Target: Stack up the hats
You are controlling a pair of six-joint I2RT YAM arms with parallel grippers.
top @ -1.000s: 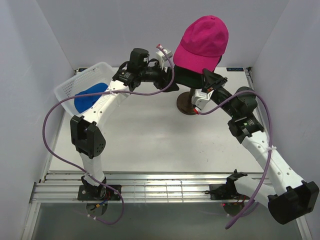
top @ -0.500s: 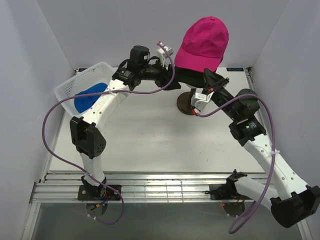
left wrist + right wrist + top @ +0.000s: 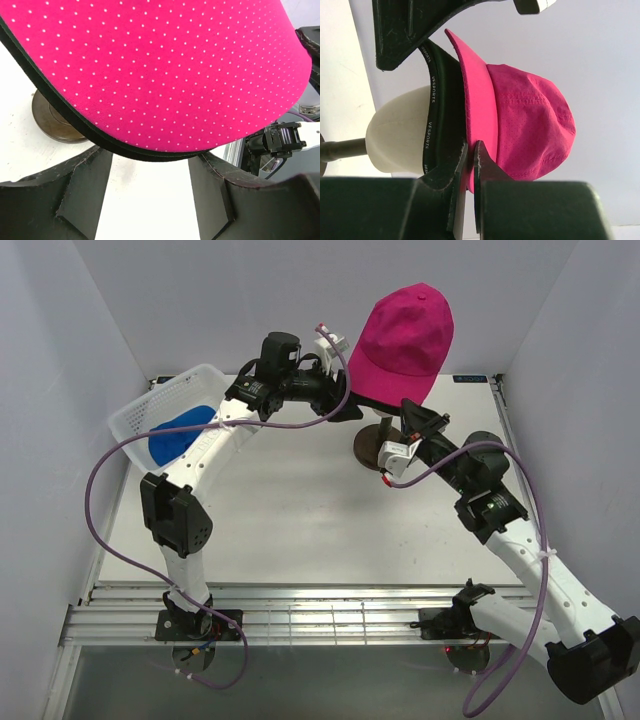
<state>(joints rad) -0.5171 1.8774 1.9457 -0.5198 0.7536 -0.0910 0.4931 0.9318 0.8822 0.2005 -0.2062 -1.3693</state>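
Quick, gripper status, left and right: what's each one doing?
Left gripper: open, holding nothing, under the brim of the magenta cap.
Right gripper: closed on the magenta cap's brim.

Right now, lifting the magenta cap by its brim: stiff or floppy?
The magenta cap brim looks stiff: it keeps a clean curve in the left wrist view. The crown looks like thin, perforated fabric, so it probably sags off the head. Light, I'd guess; the right end effector pinches only the brim edge, so it may swivel.
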